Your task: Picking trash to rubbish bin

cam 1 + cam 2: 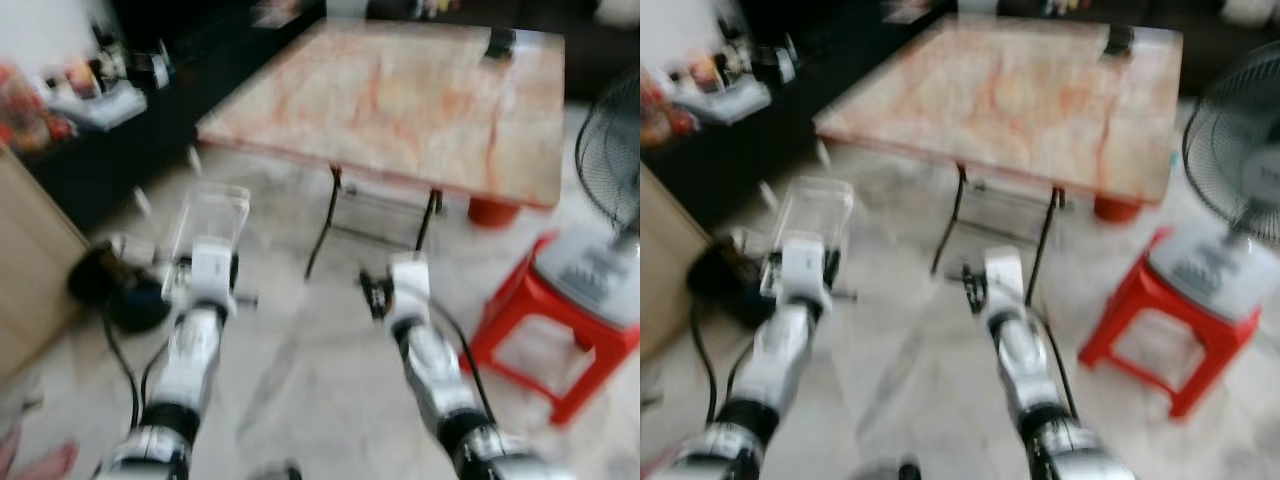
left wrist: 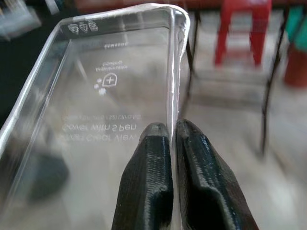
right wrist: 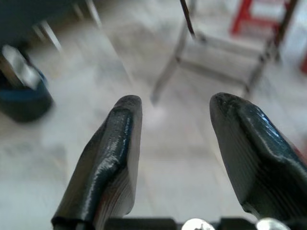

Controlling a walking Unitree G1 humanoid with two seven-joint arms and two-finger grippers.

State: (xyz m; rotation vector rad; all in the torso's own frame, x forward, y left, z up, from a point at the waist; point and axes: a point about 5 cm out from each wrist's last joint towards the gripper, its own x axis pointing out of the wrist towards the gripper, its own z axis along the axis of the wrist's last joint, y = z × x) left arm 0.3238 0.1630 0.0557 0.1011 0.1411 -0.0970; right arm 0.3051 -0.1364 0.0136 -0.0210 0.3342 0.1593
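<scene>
Clear plastic case (image 2: 110, 91), the trash, sits pinched by its edge between the left gripper's (image 2: 171, 132) closed fingers, at left centre of the head views. Right gripper (image 3: 175, 108) hangs spread and empty above the floor (image 1: 320, 380), below the marble table (image 1: 400, 95).

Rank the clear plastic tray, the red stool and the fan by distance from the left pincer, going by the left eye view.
1. Clear plastic tray: clamped in the left pincer itself.
2. Red stool: on the floor to the robot's right.
3. Fan: standing on that stool, at the right edge.
</scene>
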